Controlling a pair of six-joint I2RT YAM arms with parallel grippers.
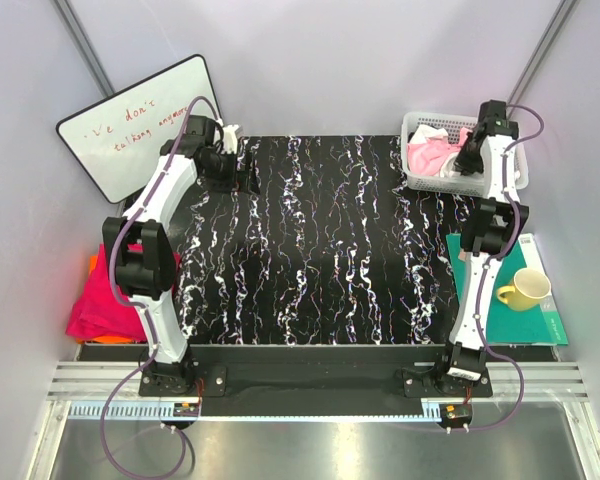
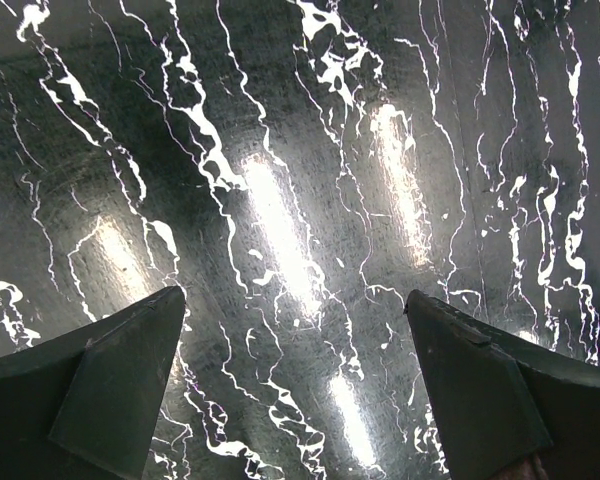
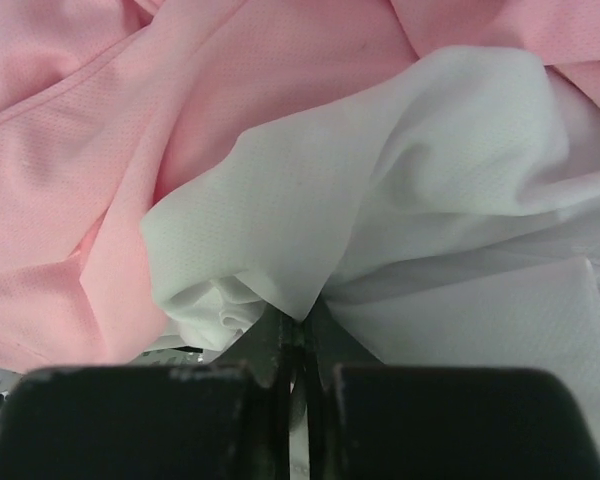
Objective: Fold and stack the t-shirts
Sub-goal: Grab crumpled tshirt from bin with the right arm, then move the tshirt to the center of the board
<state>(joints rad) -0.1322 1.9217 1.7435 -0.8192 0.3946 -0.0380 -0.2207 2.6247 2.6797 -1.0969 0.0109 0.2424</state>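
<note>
In the right wrist view my right gripper [image 3: 300, 335] is shut on a fold of the white t-shirt [image 3: 410, 180], which lies crumpled on a pink t-shirt [image 3: 100, 150]. From above, that gripper [image 1: 470, 160] reaches down into the white mesh basket [image 1: 415, 125], where the pink t-shirt [image 1: 430, 155] shows. A magenta-red t-shirt [image 1: 105, 305] lies folded at the table's left edge with an orange one [image 1: 93, 265] under it. My left gripper [image 1: 242, 165] hangs at the far left of the table. Its fingers [image 2: 110, 390] stand wide open over the bare black marbled table [image 2: 300, 200].
A whiteboard [image 1: 130, 125] with red writing leans at the back left. A teal mat [image 1: 532, 325] lies at the right edge with a yellow mug [image 1: 523, 290] on it. The black marbled table [image 1: 320, 240] spreads between the two arms.
</note>
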